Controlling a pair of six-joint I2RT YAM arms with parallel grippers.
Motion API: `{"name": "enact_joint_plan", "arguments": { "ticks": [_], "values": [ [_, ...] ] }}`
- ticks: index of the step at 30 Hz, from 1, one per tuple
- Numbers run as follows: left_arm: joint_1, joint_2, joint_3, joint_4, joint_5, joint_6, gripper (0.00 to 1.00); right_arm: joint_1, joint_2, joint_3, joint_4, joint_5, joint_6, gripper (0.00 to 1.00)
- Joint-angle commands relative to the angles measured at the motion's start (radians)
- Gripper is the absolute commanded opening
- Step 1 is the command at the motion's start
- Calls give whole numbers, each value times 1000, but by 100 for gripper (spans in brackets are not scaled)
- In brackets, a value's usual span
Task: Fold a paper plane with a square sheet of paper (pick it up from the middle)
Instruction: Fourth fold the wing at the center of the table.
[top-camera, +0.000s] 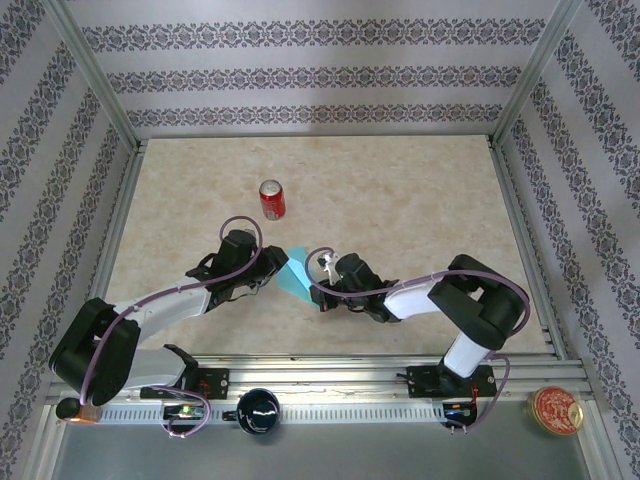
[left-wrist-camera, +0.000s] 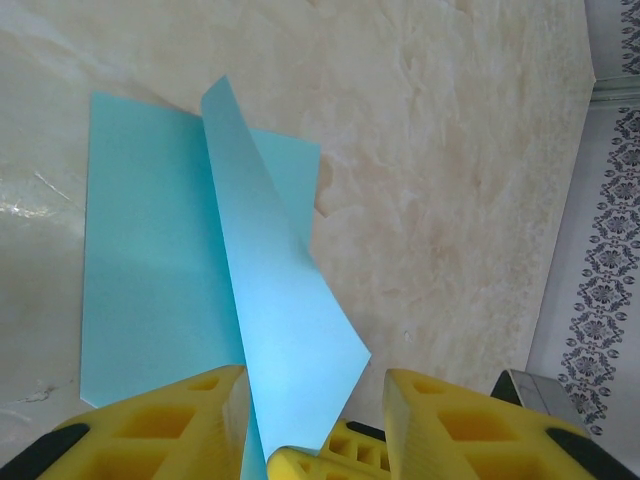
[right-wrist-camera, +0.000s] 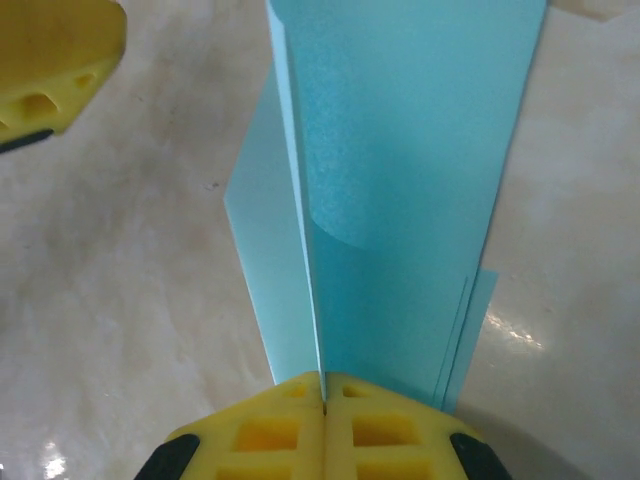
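Observation:
The square sheet of paper (top-camera: 296, 272) is turquoise and lies mid-table between my two grippers, folded, with one flap standing up. My right gripper (right-wrist-camera: 322, 380) is shut on the paper's (right-wrist-camera: 400, 180) creased edge and holds the layers upright. In the top view the right gripper (top-camera: 318, 283) sits just right of the sheet. My left gripper (left-wrist-camera: 315, 385) is open, and the raised flap (left-wrist-camera: 280, 300) stands between its yellow fingers (left-wrist-camera: 190, 410) without being pinched. From above, the left gripper (top-camera: 272, 268) is at the sheet's left edge. A paper plane is out of view.
A red soda can (top-camera: 272, 200) stands upright behind the arms, left of centre. A dark mug (top-camera: 258, 410) and a round red tin (top-camera: 555, 410) sit on the near ledge. Metal frame rails (top-camera: 515, 220) and patterned walls bound the beige table.

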Motion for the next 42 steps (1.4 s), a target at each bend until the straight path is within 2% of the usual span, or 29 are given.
{"name": "enact_joint_plan", "arguments": {
  "ticks": [1, 14, 31, 37, 42],
  "values": [
    [-6, 0, -4, -5, 2, 30, 39, -26, 33, 13, 65, -112, 76, 0],
    [2, 24, -8, 15, 26, 38, 37, -102, 109, 45, 152, -322, 247, 0],
    [6, 70, -4, 48, 64, 45, 30, -128, 153, 14, 179, -312, 330, 0],
    [5, 112, 11, 83, 103, 64, 19, -133, 169, 6, 212, -320, 361, 0],
    [6, 149, 25, 119, 131, 72, 15, -135, 184, -8, 242, -323, 384, 0]
  ]
}}
